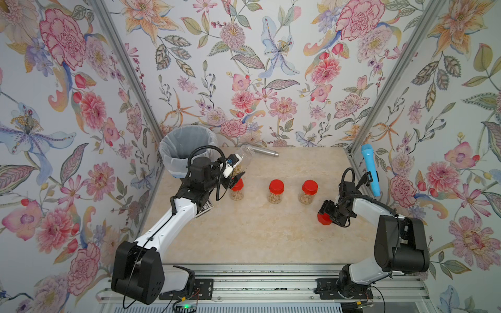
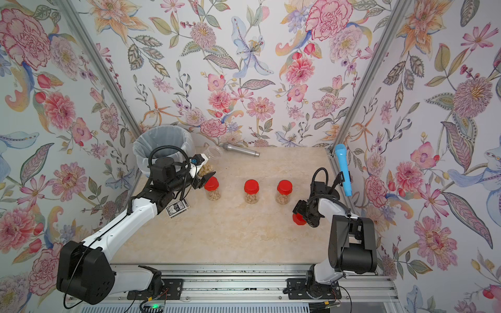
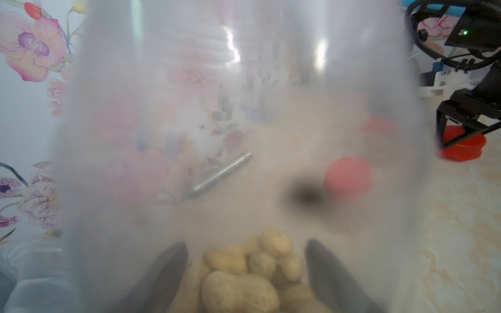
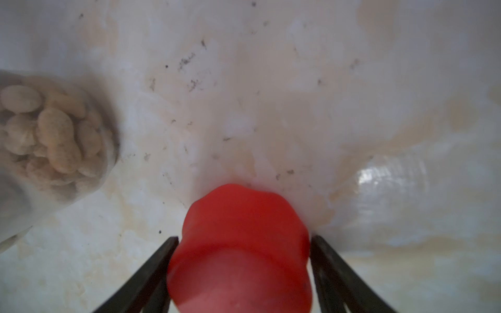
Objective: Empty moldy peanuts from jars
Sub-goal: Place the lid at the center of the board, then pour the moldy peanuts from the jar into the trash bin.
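Note:
My left gripper (image 1: pixel 234 169) is shut on an open jar (image 1: pixel 243 159) with no lid, held tilted in the air beside the bin, mouth toward the back wall. Moldy peanuts (image 3: pixel 244 271) lie heaped at its base between my fingers (image 3: pixel 168 271), which show through the clear wall. Three more jars (image 1: pixel 237 191) (image 1: pixel 276 192) (image 1: pixel 308 191) stand in a row with red lids on and peanuts inside. My right gripper (image 4: pixel 244 238) is low over the table, open, with the loose red lid (image 1: pixel 323 219) between its fingers and resting on the table.
A black bin with a white bag (image 1: pixel 169 160) stands at the back left corner. A silver microphone (image 1: pixel 264 151) lies by the back wall. A blue microphone (image 1: pixel 370 169) leans at the right wall. A card deck (image 2: pixel 177 208) lies under my left arm.

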Robot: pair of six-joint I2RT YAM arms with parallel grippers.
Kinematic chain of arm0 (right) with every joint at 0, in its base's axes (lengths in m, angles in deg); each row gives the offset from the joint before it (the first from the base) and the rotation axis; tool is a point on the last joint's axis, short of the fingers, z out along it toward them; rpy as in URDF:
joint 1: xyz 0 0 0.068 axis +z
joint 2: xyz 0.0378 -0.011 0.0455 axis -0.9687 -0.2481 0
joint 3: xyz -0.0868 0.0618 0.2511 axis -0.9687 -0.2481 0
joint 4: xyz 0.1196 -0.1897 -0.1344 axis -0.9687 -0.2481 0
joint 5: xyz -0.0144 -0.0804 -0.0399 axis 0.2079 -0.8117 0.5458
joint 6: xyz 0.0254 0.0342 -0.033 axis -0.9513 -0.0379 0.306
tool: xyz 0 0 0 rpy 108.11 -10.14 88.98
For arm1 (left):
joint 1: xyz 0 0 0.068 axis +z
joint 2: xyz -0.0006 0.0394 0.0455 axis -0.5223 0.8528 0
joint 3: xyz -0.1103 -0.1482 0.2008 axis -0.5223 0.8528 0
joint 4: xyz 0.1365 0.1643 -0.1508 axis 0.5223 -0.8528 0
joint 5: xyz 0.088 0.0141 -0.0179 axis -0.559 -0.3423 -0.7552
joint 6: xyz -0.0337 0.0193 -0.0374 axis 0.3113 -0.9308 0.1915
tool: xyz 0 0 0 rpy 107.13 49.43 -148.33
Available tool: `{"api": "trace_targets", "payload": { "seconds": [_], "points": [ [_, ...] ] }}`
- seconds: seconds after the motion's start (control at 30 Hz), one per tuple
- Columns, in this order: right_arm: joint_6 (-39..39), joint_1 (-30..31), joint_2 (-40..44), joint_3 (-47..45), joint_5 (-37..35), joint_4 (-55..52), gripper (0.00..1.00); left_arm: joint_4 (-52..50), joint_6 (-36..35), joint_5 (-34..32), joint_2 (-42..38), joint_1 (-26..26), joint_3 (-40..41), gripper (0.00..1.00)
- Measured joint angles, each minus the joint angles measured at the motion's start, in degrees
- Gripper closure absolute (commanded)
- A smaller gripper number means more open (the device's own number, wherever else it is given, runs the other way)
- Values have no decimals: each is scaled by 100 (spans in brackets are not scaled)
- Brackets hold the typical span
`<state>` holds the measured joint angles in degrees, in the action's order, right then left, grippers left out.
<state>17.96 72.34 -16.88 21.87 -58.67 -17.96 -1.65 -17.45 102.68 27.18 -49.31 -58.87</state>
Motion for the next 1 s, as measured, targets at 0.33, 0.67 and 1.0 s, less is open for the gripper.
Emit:
{"api": "trace_targets", "payload": {
  "seconds": [0.33, 0.67, 1.0],
  "points": [
    [111, 33, 20, 68, -57, -61, 10, -435, -107, -315, 107, 129, -435, 71],
    [210, 33, 848, 164, -109, -284, 8, -1515, -455, -1128, 638, 341, -1672, 73],
    [542, 52, 1419, 254, -232, -317, 8, -3521, -1038, -3003, 2133, 459, -4489, 73]
  ]
}}
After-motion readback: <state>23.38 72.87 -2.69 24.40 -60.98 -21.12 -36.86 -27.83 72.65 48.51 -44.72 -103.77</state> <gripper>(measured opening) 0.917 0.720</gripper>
